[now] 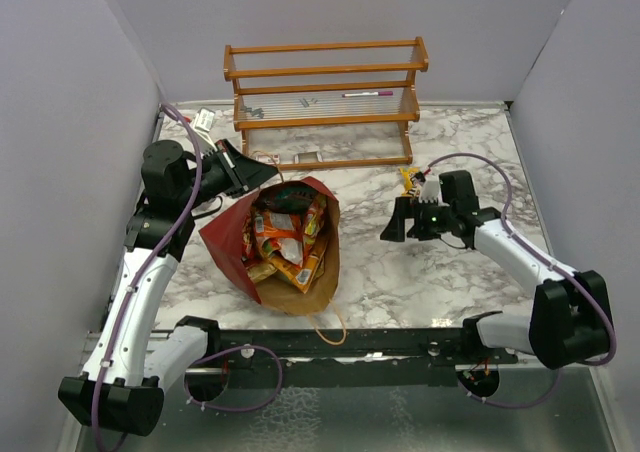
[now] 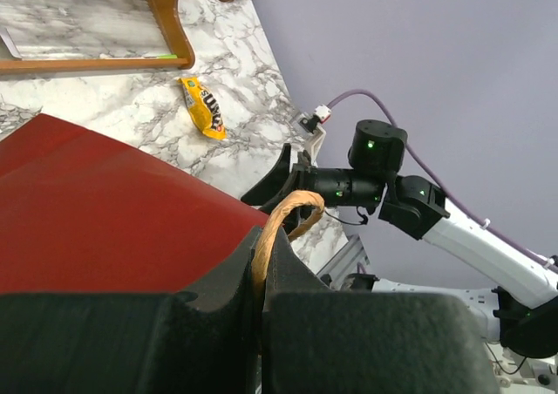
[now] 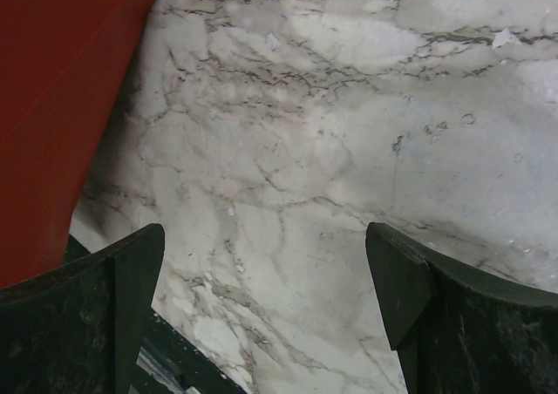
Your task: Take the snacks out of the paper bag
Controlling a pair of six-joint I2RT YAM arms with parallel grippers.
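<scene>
**In the left gripper (image 2: 261,281), a twine handle (image 2: 281,224) is pinched**

Between its fingers, which are pressed together, the thin loop of the paper bag (image 1: 222,237) is held tight. The bag seems to be held this way so that its mouth is kept up and wide. Just below that gripper, many snacks (image 1: 285,237) are packed inside the bag. Off to the bag's right, the right gripper (image 3: 266,263) is spread wide over the table (image 3: 349,106), and nothing is held in it. Just behind it, a yellow packet (image 2: 202,106) is laid flat, and what looks like "m&m's" can be read on it. No other writing can be made out.
</scene>
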